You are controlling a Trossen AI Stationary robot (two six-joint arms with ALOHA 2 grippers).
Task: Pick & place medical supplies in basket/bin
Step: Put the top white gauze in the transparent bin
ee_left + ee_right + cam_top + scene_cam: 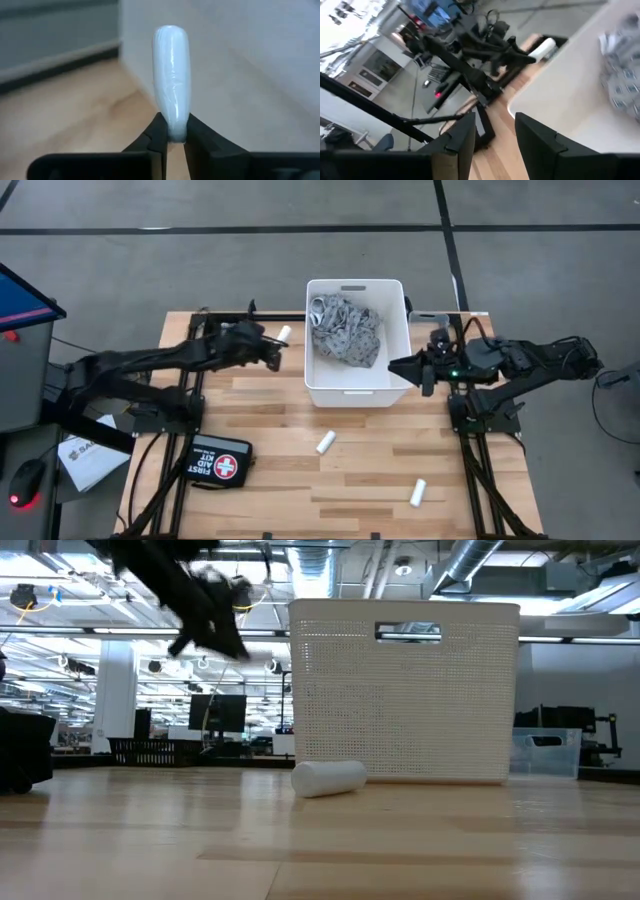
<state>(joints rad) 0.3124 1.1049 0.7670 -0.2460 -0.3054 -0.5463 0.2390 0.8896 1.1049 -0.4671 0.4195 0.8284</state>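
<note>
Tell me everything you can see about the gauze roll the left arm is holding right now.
The gauze roll is a small white cylinder with rounded ends, wrapped in what looks like glossy clear film with faint wrinkles. The left gripper is shut on it, its dark fingers pinching one end so the rest sticks out beyond the fingertips. It is lifted clear of the wooden table, just outside the left wall of the white tub, not yet over it. Only the fingers touch it.

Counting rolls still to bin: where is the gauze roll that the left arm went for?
In the high view the gauze roll sits clamped in the left gripper, raised just left of the white tub.
</note>
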